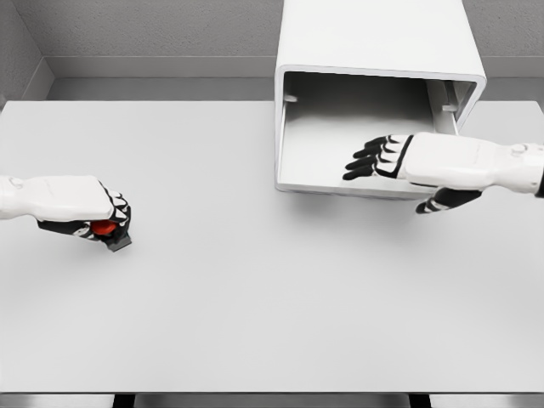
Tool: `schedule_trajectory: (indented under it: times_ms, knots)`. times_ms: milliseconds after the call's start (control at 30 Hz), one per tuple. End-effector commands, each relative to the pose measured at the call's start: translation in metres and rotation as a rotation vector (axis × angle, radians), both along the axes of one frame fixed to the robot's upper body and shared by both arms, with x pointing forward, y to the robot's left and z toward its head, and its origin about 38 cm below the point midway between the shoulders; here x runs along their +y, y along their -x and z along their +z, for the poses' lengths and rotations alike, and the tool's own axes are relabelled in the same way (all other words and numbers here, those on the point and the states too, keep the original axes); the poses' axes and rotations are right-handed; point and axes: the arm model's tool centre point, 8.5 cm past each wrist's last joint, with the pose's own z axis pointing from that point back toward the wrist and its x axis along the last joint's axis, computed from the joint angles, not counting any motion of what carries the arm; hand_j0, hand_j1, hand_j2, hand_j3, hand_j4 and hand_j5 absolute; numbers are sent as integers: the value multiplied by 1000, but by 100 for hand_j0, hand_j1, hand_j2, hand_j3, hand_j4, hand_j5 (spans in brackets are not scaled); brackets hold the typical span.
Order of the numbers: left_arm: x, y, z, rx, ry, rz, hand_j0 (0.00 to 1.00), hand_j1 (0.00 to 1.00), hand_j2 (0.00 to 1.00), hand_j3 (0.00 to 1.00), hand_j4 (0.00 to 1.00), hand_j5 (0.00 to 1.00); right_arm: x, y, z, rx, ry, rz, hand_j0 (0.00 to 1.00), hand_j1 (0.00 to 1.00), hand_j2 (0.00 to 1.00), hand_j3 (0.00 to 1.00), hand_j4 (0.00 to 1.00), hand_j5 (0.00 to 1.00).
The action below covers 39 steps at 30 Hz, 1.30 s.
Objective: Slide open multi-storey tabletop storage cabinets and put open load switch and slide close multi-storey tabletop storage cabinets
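Head view of a white table (pixel 255 323) bearing a white storage cabinet (pixel 374 42) at its far edge, right of centre. The cabinet's drawer (pixel 340 183) stands pulled out toward the robot; its visible floor and walls are bare, with nothing lying inside. The right hand (pixel 382 158) enters from the picture's right and hovers over the drawer's front right part, fingers spread flat, thumb pointing down below the palm, holding nothing. The left hand (pixel 93 217), well apart at the table's left side, is closed around the switch (pixel 109 231), a small dark object with a red part. The fingers cover most of the switch, so its shape is hard to make out. The cabinet's top is cut off by the upper edge.
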Motion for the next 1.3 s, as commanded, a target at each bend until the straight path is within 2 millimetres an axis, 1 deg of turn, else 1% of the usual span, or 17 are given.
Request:
schedule_trajectory:
  times_ms: [0,67,133,200,233,367,467,533,633,733,800,900,933,967,1033,1067,1267]
  knots:
    - [-11,5,4,-5,15,-34,40,40,40,40,40,40,-9,2,5,-5,9,-15,100,100,100,100,100,100]
    - [-18,5,12,-13,48,-49,40,40,40,40,40,40,-20,6,5,11,-11,-41,100,100,100,100,100,100]
    - [-33,6,32,-43,91,-91,40,40,40,40,40,40,-38,12,11,-1,9,-82,100,100,100,100,100,100]
    - [-40,1,46,-70,120,-106,40,40,40,40,40,40,-52,16,13,1,27,-115,100,100,100,100,100,100]
    - [-51,-3,53,-91,139,-129,40,40,40,40,40,40,-57,16,19,-18,22,-129,100,100,100,100,100,100]
    - [-55,-6,61,-104,160,-136,38,38,38,38,38,38,-81,25,37,-48,-60,-199,100,100,100,100,100,100]
    - [-54,-6,63,-103,171,-133,35,35,35,35,35,35,-116,42,56,-78,-118,-288,100,100,100,100,100,100]
    - [-60,-9,74,-122,192,-146,34,34,34,34,34,34,-125,47,64,-102,-126,-313,100,100,100,100,100,100]
    - [-80,-14,89,-157,224,-192,34,34,34,34,34,34,-134,52,65,-106,-127,-341,100,100,100,100,100,100]
    - [-110,-23,100,-189,261,-255,32,32,32,32,32,32,-150,56,51,-65,-126,-394,100,100,100,100,100,100]
    - [-120,-23,105,-197,278,-278,32,32,32,32,32,32,-175,51,43,-36,-139,-472,100,100,100,100,100,100]
    - [-140,-25,122,-238,298,-327,32,32,32,32,32,32,-182,53,50,-58,-149,-492,100,100,100,100,100,100]
    - [-144,-25,128,-250,301,-339,32,32,32,32,32,32,-179,57,37,-20,-129,-485,100,100,100,100,100,100]
    - [-152,-25,133,-261,310,-359,32,32,32,32,32,32,-161,63,32,-8,-100,-429,94,94,94,94,94,94]
    - [-171,-24,138,-269,335,-403,32,32,32,32,32,32,-149,69,18,40,-52,-393,57,57,57,57,57,57]
    - [-181,-22,141,-272,346,-427,32,32,32,32,32,32,-146,70,6,66,-15,-383,50,50,50,50,50,50]
    - [-211,-17,162,-313,373,-504,32,32,32,32,32,32,-138,70,-19,119,83,-355,48,48,48,48,48,48]
